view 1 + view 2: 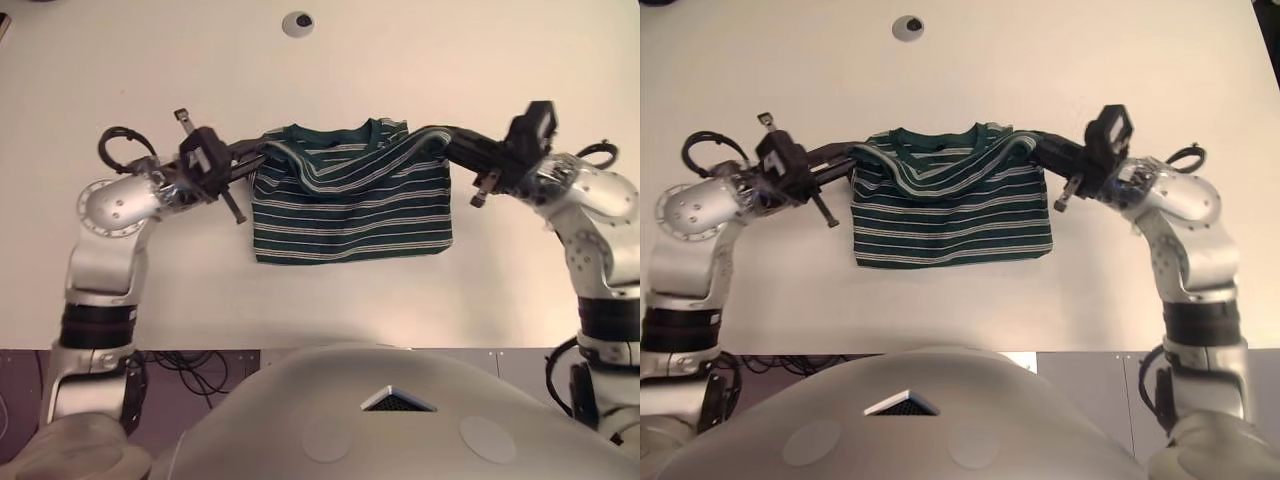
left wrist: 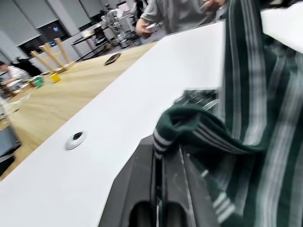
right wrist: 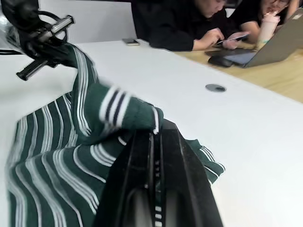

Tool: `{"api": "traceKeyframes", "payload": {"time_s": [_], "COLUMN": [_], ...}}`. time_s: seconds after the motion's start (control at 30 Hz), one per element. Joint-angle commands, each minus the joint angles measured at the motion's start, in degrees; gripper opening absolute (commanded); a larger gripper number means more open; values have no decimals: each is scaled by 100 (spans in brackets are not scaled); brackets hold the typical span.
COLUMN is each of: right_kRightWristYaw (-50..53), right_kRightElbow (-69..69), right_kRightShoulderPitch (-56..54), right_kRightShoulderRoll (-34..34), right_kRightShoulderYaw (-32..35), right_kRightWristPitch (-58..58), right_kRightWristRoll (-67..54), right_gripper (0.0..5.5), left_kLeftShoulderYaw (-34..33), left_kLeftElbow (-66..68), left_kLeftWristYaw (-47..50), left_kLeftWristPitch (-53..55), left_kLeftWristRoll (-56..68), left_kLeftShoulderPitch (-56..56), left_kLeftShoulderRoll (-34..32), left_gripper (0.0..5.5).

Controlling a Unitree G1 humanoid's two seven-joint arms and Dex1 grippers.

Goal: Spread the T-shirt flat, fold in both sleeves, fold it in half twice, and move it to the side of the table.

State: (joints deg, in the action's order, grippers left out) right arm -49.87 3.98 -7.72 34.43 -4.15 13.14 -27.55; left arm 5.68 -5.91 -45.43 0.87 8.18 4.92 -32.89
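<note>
T-shirt point(image 1: 350, 215) (dark green, thin white stripes) sits mid-table on the white table point(image 1: 150, 290), at 12 o'clock from the robot. It forms a compact, roughly rectangular block. The near folded edge lies flat and straight on the table surface, its corners at 7 and 5 o'clock of the garment.

Above the flat part, a striped edge of the top layer is raised at both ends and sags in a shallow arc between the two grippers.

Left gripper point(image 1: 256, 155) is at 10 o'clock of the garment. Its fingers are pressed together on a bunched dark-green edge with white bands, and the left wrist view shows the cloth clamped right at the tips. Right gripper point(image 1: 447, 141) is at 2 o'clock of the garment, pinching the opposite end of the same raised edge in the same way. Cloth drapes down from both pinch points to the table.

The collar point(image 1: 335, 133) is at the 12 o'clock edge of the garment, just behind the sagging arc.

A round grey grommet point(image 1: 298, 23) is set in the table at 12 o'clock, well apart from the shirt. Beyond the white top, a wooden tabletop point(image 2: 61, 99) adjoins.
</note>
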Motion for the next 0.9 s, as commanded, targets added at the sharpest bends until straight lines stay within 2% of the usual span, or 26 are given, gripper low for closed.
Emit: {"api": "traceKeyframes", "payload": {"time_s": [0.03, 0.17, 0.37, 0.43, 0.6, 0.73, 0.83, 0.9], "right_kRightWristYaw": [-106, -116, 235, 489, 716, 864, 1127, 1074], "right_kRightElbow": [-1140, -2395, -4373, -4968, -5783, -5763, -5642, -5368], "right_kRightShoulderPitch": [-738, -1351, -2169, -2398, -2592, -2534, -2482, -2341], "right_kRightShoulderRoll": [-310, -622, -1121, -1237, -1315, -1257, -1208, -1172], "right_kRightShoulderYaw": [-240, -370, -137, 8, 248, 349, 540, 550], "right_kRightWristPitch": [-89, -31, -137, -178, -338, -628, -899, -1228], "right_kRightWristRoll": [442, 818, 1197, 1291, 1417, 1495, 1542, 1595], "right_gripper": [0, 0, 93, 131, 131, 131, 131, 96], "left_kLeftShoulderYaw": [416, 511, 378, 263, -130, -214, -246, 13], "left_kLeftElbow": [812, 1855, 3104, 3493, 4230, 4155, 3511, 2971], "left_kLeftWristYaw": [480, 856, 1411, 1572, 1824, 2284, 1980, 1533], "left_kLeftWristPitch": [198, 264, 198, 151, -196, -1467, -2171, -2400], "left_kLeftWristRoll": [-712, -1173, -1334, -1305, -1083, -1313, -1010, -911], "left_kLeftShoulderPitch": [641, 1018, 1513, 1653, 1875, 1880, 1567, 1275], "left_kLeftShoulderRoll": [325, 438, 737, 796, 907, 840, 853, 845], "left_gripper": [2, 2, 82, 84, 84, 84, 84, 50]}}
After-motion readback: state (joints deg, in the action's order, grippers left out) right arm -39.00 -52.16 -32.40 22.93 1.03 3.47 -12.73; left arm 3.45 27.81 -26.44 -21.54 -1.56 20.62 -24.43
